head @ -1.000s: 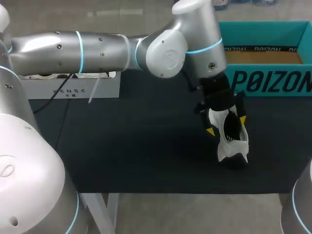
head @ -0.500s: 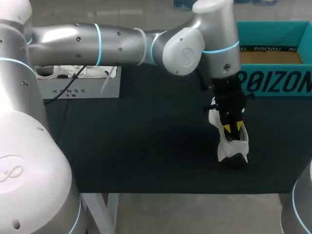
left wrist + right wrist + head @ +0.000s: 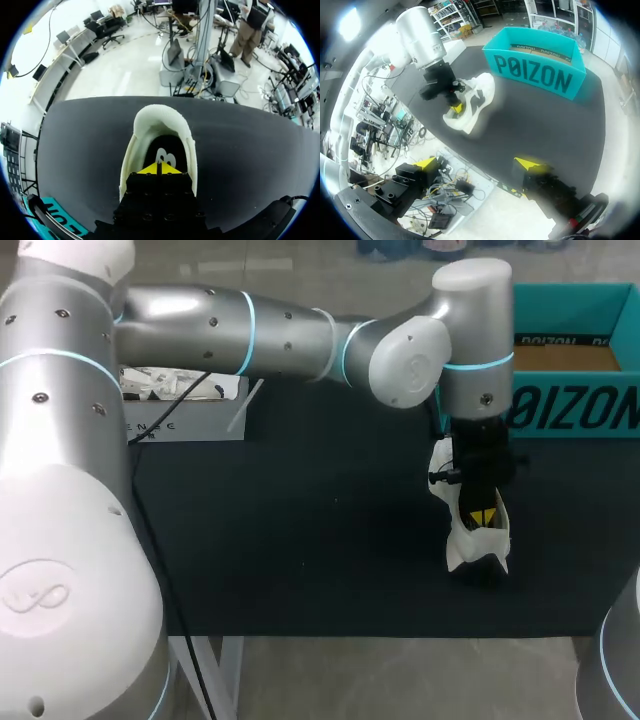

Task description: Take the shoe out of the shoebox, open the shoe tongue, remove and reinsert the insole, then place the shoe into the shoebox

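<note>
White and black upper, cream padded collar: shoe (image 3: 478,540) (image 3: 131,150) (image 3: 472,102). Sits sole-down on the black table mat (image 3: 300,540), out of the teal shoebox (image 3: 560,410) (image 3: 535,75), near its front wall but not touching it. Left gripper (image 3: 482,516) (image 3: 159,169) pointed down at a tilt into the shoe's mouth, yellow tips pressed together just over the black insole (image 3: 162,146); no telling whether anything thin is pinched between them. Right gripper (image 3: 479,163) off beyond the table's near edge, fingers spread wide, holding nothing. Handling, by judgement only: light, easily tipped or dragged across the mat by a pull from inside, so probably in need of bracing by the second arm at the heel or the toe. Upper soft and yielding, likely to fold under a squeeze; heel counter and sole rim the stiffest parts and the soundest places for a lifting hold. Collar edge thick enough to pinch from inside and outside at once. Insole thin, flexible, probably snug against the inner walls; best caught at its heel edge and peeled upward, not pulled flat. Not fragile; matte surfaces, unlikely to slip.
</note>
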Robot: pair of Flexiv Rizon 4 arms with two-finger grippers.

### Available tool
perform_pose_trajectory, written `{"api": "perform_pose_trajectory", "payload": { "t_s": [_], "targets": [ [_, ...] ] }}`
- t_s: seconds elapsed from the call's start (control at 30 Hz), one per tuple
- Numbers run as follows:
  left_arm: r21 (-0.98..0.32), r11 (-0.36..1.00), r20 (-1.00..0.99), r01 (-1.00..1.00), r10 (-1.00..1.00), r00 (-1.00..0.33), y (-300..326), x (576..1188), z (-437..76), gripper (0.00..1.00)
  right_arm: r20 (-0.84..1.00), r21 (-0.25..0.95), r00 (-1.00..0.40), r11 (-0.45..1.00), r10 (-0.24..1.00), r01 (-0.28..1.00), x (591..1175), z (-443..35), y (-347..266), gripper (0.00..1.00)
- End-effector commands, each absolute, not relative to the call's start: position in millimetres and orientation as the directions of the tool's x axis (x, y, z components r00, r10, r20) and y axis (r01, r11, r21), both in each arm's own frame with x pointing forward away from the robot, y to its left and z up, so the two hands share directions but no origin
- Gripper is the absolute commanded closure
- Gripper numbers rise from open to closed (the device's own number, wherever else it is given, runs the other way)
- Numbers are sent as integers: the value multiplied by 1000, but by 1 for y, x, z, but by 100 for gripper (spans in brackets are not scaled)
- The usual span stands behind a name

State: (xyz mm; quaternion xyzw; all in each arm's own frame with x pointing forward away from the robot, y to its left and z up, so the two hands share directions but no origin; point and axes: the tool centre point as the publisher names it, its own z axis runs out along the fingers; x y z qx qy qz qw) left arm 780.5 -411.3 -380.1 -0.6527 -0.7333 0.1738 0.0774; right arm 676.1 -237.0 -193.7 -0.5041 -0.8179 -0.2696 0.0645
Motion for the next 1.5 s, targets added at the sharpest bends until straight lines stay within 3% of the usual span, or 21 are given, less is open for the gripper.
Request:
{"api": "perform_pose_trajectory", "payload": {
  "t_s": [0.03,0.27,0.73,1.23,1.5],
  "targets": [
    [-382,84,-97,920,987,-130,-422,779,-407,100,375,376,-482,346,792,860,675,-194,-237,0],
    [-403,92,-78,911,988,-134,-425,767,-424,100,375,376,-482,346,792,860,675,-194,-237,0],
    [-305,108,-67,946,989,-134,-415,770,-381,100,375,376,-482,346,792,860,675,-194,-237,0],
    [-293,93,-49,952,992,-112,-422,766,-412,100,375,376,-482,346,792,860,675,-194,-237,0],
    [-228,102,-38,968,993,-114,-414,772,-384,100,375,376,-482,346,792,860,675,-194,-237,0]
  ]
}}
